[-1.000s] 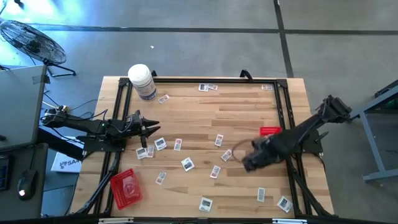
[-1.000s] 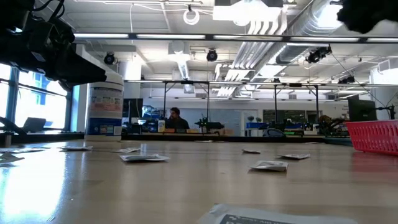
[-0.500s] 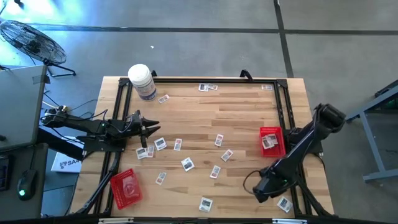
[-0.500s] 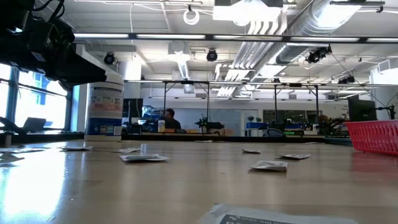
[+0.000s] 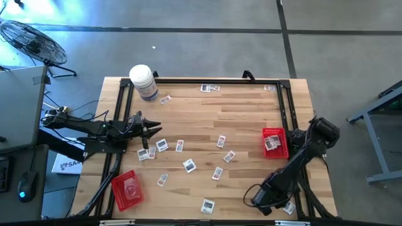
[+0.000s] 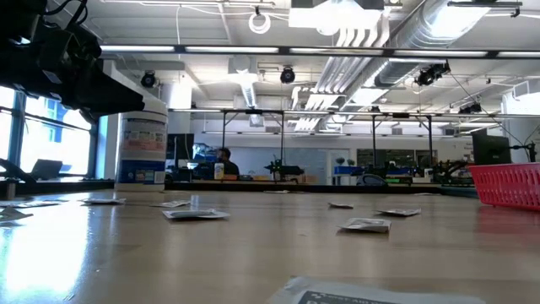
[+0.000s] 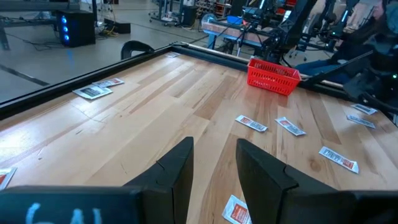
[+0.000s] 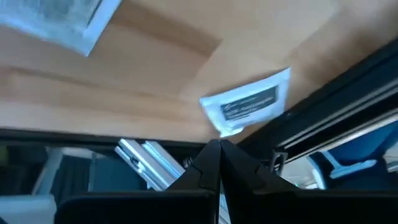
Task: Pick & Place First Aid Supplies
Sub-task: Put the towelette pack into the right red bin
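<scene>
Several small white packets (image 5: 188,165) with dark or red print lie flat and scattered over the wooden table (image 5: 245,110). Two packets lie in the red tray (image 5: 274,132) at the right. My left gripper (image 5: 157,130) hovers open at the table's left side, with nothing between its fingers (image 7: 180,165). My right gripper (image 5: 257,199) is low at the near right corner, tipped down and shut. Its tips (image 8: 217,146) stand at the edge of a packet (image 8: 247,107) that lies beside the black frame rail (image 8: 336,118). My right gripper's shut fingertips come slanting down to the edge of the packet (image 8: 225,129), which lies flat on the table. I cannot tell whether they touch it.
A large white jar (image 5: 143,81) stands at the far left corner. A second red tray (image 5: 127,189) sits at the near left. Another packet (image 5: 287,206) lies partly under my right arm. Black frame rails (image 5: 286,107) run along the table's edges.
My right gripper has swung from the table's middle right toward the near right corner, sinking close to the tabletop and tipping further down. The red tray at the right, partly hidden by the arm before, now shows in full.
</scene>
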Robot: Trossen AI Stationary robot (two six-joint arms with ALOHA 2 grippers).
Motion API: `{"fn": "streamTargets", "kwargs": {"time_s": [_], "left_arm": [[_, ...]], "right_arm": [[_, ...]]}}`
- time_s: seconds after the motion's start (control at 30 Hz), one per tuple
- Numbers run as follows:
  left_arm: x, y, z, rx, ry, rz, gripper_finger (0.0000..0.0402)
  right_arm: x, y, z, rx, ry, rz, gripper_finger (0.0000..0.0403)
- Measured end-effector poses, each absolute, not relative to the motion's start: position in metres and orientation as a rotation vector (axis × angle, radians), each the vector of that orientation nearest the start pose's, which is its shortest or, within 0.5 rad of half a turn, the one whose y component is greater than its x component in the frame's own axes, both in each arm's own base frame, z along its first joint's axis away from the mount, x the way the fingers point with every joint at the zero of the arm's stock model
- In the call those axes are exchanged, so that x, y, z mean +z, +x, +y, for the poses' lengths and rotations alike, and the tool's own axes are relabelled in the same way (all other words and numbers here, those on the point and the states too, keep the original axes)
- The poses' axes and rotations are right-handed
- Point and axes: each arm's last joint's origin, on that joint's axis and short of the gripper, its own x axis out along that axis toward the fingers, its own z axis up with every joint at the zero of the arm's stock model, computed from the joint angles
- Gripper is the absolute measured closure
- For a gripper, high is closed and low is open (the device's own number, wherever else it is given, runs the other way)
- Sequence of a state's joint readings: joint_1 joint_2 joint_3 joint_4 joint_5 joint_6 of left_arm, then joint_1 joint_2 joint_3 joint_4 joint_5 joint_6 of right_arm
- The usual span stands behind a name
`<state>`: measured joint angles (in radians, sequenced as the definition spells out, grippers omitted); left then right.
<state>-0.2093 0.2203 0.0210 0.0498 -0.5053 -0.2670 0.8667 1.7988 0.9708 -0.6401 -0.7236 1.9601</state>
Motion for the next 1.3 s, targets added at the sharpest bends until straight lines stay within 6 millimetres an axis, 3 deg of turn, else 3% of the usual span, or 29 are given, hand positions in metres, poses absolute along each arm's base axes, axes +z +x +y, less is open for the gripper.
{"fn": "streamTargets", "kwargs": {"time_s": [0.2, 0.47, 0.67, 1.03, 1.3], "left_arm": [[0.158, 0.107, -0.008, 0.312, -0.212, 0.1, 0.0283], [0.158, 0.107, -0.008, 0.312, -0.212, 0.1, 0.0283], [0.158, 0.107, -0.008, 0.312, -0.212, 0.1, 0.0283], [0.158, 0.107, -0.008, 0.312, -0.212, 0.1, 0.0283], [0.158, 0.107, -0.008, 0.312, -0.212, 0.1, 0.0283]], "right_arm": [[0.115, 0.169, 0.249, -0.679, 0.984, 2.271, 0.0401], [0.111, 0.175, 0.248, -0.598, 0.944, 2.098, 0.0401], [0.111, 0.179, 0.249, -0.552, 0.946, 2.07, 0.0401], [0.131, 0.229, 0.237, -0.429, 0.921, 1.725, 0.0402], [0.143, 0.269, 0.215, -0.421, 0.788, 1.347, 0.0401]]}}
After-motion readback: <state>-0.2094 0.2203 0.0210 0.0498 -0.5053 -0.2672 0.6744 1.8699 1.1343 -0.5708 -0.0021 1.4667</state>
